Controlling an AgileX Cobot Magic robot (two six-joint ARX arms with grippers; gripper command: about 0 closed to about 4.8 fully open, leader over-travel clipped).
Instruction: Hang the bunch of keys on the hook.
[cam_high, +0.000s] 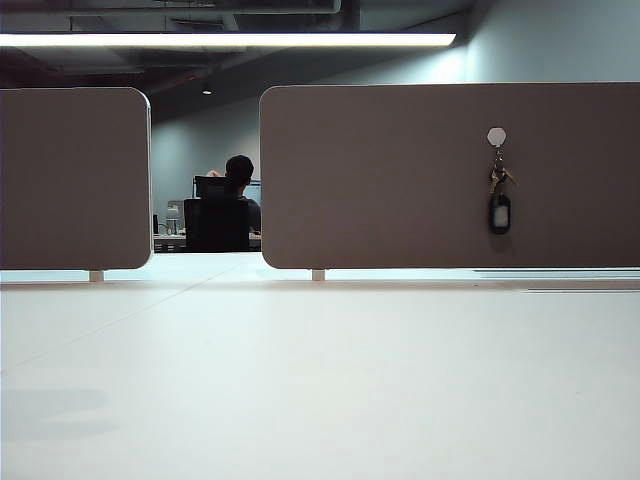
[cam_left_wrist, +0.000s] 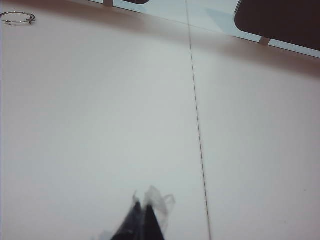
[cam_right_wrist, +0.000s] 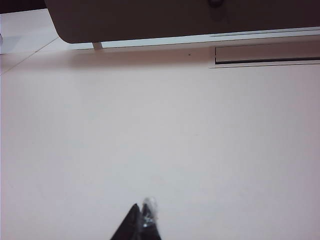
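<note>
Exterior view alone shows the bunch of keys (cam_high: 499, 195) hanging on the hook (cam_high: 497, 136) on the right partition (cam_high: 400, 170), far ahead of both grippers; wrist views show left gripper (cam_left_wrist: 141, 210) and right gripper (cam_right_wrist: 141, 212) pressed together, empty, over the white table (cam_high: 320, 380).

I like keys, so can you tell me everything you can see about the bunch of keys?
The bunch of keys hangs straight down from the small pale hexagonal hook on the grey divider panel, right of the exterior view. A few metal keys fan out up top; an oblong black fob with a pale patch dangles below. Nothing else touches it; neither gripper is near.
</note>
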